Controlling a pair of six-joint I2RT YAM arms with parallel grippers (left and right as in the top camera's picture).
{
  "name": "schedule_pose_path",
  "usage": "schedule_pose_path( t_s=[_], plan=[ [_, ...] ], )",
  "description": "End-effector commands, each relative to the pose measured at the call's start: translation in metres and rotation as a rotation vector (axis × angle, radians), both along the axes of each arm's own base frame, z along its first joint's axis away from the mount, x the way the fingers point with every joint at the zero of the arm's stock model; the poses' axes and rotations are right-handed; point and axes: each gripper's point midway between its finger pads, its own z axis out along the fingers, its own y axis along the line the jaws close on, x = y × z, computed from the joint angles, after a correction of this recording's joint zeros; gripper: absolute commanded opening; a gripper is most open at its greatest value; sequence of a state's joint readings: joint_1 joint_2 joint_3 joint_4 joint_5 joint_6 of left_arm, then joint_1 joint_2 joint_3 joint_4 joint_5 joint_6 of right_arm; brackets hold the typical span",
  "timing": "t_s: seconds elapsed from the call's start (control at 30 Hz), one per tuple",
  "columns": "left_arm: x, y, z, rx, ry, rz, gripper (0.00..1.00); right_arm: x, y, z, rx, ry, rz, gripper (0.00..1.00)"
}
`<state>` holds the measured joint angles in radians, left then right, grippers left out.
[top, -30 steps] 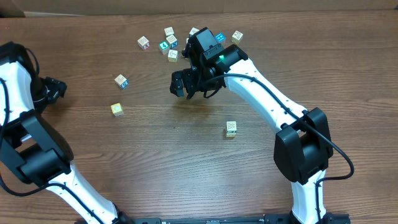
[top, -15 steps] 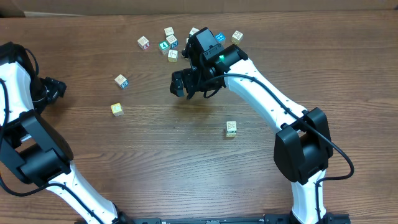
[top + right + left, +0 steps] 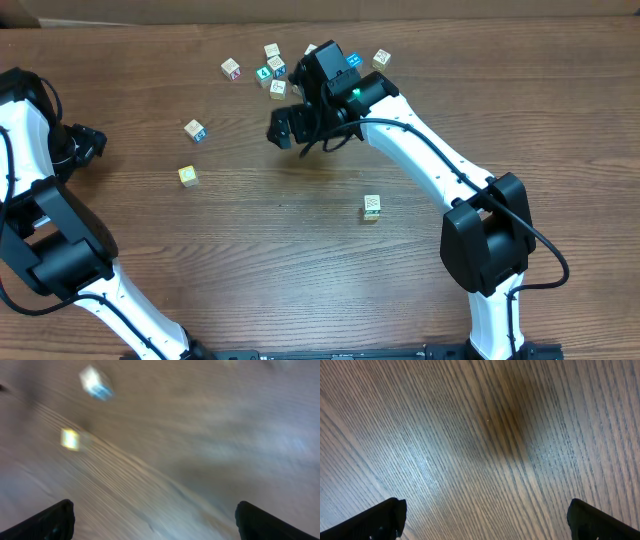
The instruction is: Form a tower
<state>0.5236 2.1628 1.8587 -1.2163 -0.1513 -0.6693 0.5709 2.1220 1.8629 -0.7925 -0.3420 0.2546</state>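
- Brown wood-grain table fills every view.
- Tower: one, a narrow stack with a cream top face and a yellowish side. It stands alone at about 4 o'clock from the table's middle, touched by neither arm, and is seen from overhead only.
- Right gripper: one, at about 10 o'clock from the tower and well apart from it. Its wrist view shows two dark fingertips spread wide at the lower corners, with nothing between them.
- Loose cubes: ten counted overhead. Eight are scattered toward 12 o'clock, two of them partly hidden behind the right arm.
- The other two lie toward 9 o'clock: a blue-marked cube and a yellow cube.
- The right wrist view is blurred and shows two cubes in its upper left and parts of two more at its top right edge.
- Left gripper: one, at the far 9 o'clock edge. Its wrist view shows bare wood only, with the fingertips spread wide and holding nothing.
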Motion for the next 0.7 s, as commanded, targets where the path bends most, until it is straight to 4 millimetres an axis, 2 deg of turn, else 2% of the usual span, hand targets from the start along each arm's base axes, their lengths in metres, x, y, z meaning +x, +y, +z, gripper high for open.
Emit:
schedule_pose_path(
  t_s=[0.0, 0.1, 0.2, 0.3, 0.4, 0.6, 0.67],
  plan=[
    [0.004, 0.000, 0.002, 0.011, 0.001, -0.025, 1.00, 0.008, 0.019, 0.023, 0.150, 0.047, -0.065, 1.00],
    [0.004, 0.000, 0.001, 0.010, 0.002, -0.025, 0.99, 0.016, 0.035, 0.058, 0.259, 0.018, -0.065, 1.00],
    [0.004, 0.000, 0.001, 0.010, 0.001, -0.025, 0.99, 0.017, 0.046, 0.077, 0.281, -0.026, -0.056, 1.00],
    [0.004, 0.000, 0.001, 0.010, 0.001, -0.025, 1.00, 0.014, 0.060, 0.079, 0.267, -0.079, -0.051, 1.00],
    [0.004, 0.000, 0.002, 0.010, 0.001, -0.025, 1.00, 0.008, 0.079, 0.071, 0.239, -0.132, -0.012, 1.00],
    [0.004, 0.000, 0.001, 0.010, 0.002, -0.025, 0.99, -0.025, 0.121, 0.058, 0.183, -0.258, 0.182, 1.00],
    [0.004, 0.000, 0.001, 0.010, 0.001, -0.025, 1.00, -0.025, 0.126, 0.058, 0.170, -0.284, 0.170, 0.98]
  ],
)
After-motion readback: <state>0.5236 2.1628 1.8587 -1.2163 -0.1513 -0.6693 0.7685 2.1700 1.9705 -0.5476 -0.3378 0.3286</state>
